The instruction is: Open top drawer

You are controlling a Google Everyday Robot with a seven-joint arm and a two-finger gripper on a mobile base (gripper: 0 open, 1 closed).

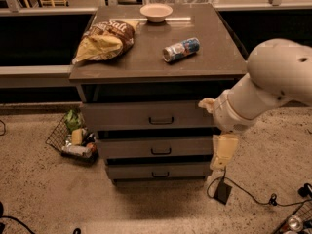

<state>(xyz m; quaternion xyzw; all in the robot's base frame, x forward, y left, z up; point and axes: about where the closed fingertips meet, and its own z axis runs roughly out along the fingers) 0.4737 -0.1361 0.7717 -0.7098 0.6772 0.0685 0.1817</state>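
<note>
Up top, the cabinet top (pixel 214 57) holds a chip bag (pixel 105 40), bowl (pixel 156 12) and can (pixel 181 49) (1 each). The top drawer (pixel 122 116) sits just beneath. The gripper (pixel 222 155) hangs by its right end, open and empty, above speckled floor (pixel 48 194).

White arm (pixel 280 74) from the right, elbow bent, jaws hanging down beneath the wrist (pixel 229 115).
</note>
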